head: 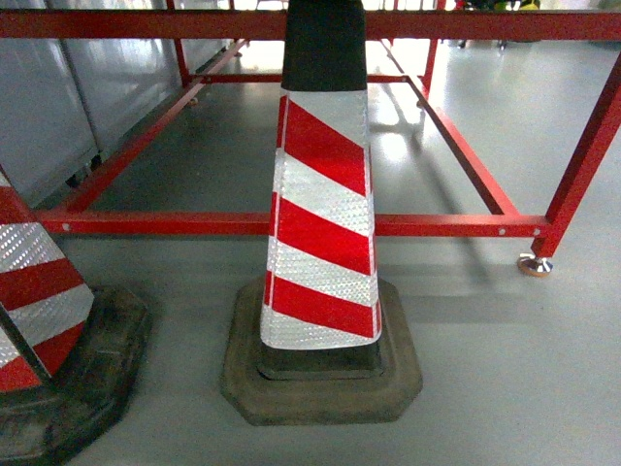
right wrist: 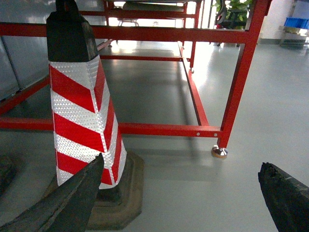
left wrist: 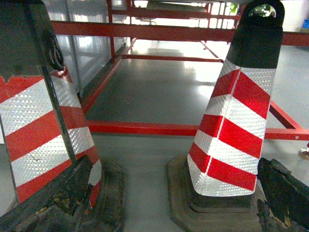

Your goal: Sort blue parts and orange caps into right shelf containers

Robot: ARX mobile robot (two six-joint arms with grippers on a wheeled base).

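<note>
No blue parts or orange caps show in any view. My left gripper (left wrist: 175,162) points level ahead and is open. Its dark fingers (left wrist: 58,198) stand wide apart at the bottom corners of the left wrist view, with nothing held between them. My right gripper (right wrist: 182,162) is also open, and nothing is held between its black fingers (right wrist: 287,198). Neither gripper appears in the head view.
A red-and-white striped traffic cone (head: 323,214) on a dark rubber base (head: 320,383) stands straight ahead. A second cone (head: 34,291) stands at the left. Behind them runs a red steel frame (head: 291,224) with a footed leg (head: 535,264). Something blue (right wrist: 295,21) sits far off.
</note>
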